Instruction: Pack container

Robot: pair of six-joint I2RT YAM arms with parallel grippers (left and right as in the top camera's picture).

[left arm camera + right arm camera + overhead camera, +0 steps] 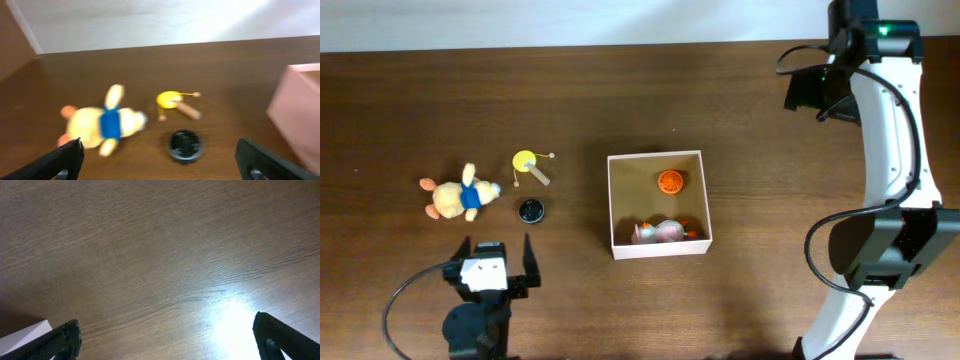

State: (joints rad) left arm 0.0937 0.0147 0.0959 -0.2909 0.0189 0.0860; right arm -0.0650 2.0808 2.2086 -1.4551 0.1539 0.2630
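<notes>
The container [612,205], a square white-walled box with a tan inside, sits mid-table and holds an orange ball [669,181] and a pink-white toy [658,232]. Its wall shows at the right of the left wrist view [297,115]. Left of it lie a yellow plush with a blue shirt [458,197] [100,125], a yellow disc toy with a stick [526,163] [170,99] and a black round cap [530,210] [185,145]. My left gripper [498,255] [160,162] is open and empty, just in front of the cap. My right gripper [165,340] is open and empty over bare table at the far right.
The right arm [895,150] arches along the table's right side. A white corner [25,335] shows at the bottom left of the right wrist view. The table is dark wood, with a pale wall behind it.
</notes>
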